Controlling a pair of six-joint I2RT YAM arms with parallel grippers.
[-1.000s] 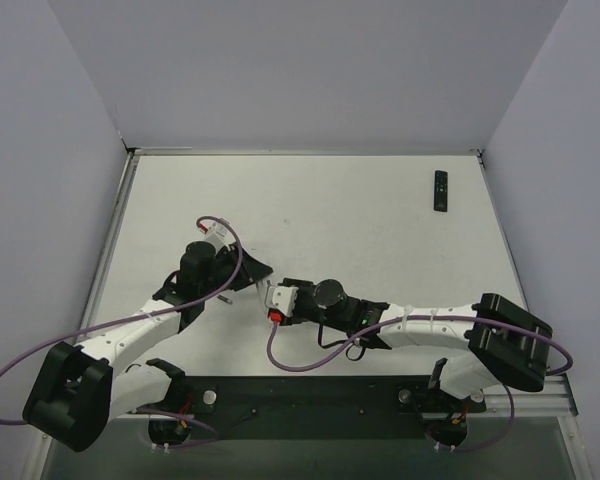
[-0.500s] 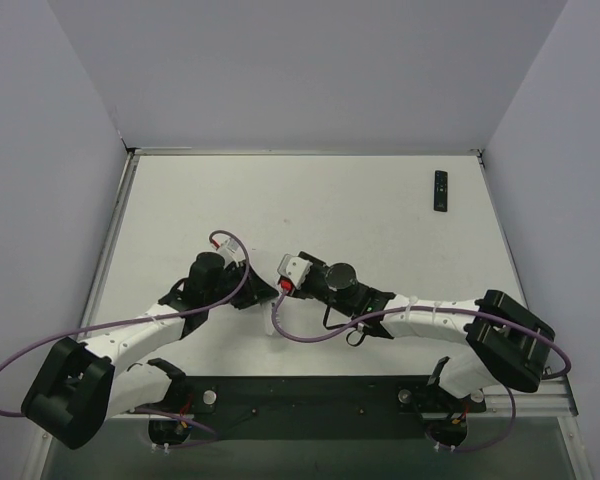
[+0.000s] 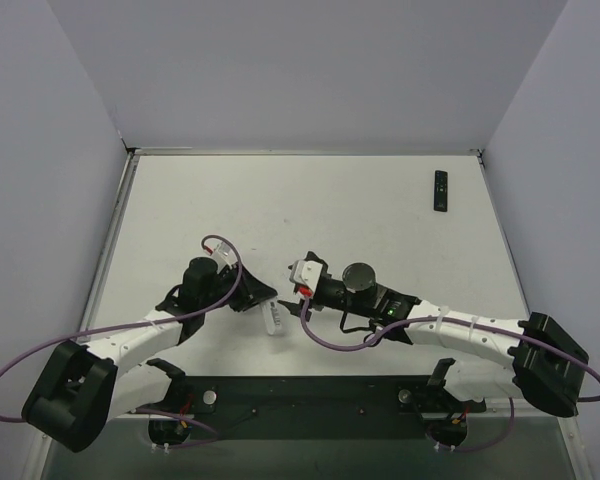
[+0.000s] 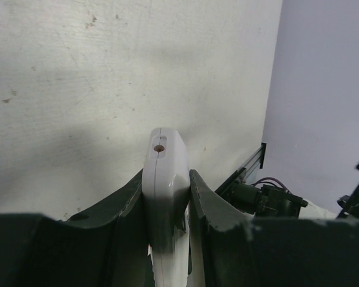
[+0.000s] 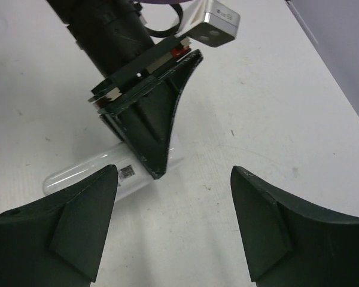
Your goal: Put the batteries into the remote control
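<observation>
Remote control (image 4: pixel 163 155), white, is at the front middle of the table (image 3: pixel 360 200), pinched edgewise by the left gripper (image 4: pixel 166 182). The right gripper (image 5: pixel 173 179) faces it, jaws spread, nothing between them. A black remote (image 3: pixel 440 190) lies far right, untouched. Batteries not visible in any view. Shell likely light, stiff, smooth plastic, so slippery; best held across its narrow sides, leaving the battery bay free. Versus a second ago: right jaws have widened, right arm has swung rightward and backed off; left grip unchanged.

A white remote (image 4: pixel 165 179) and a black remote (image 3: pixel 440 190).
</observation>
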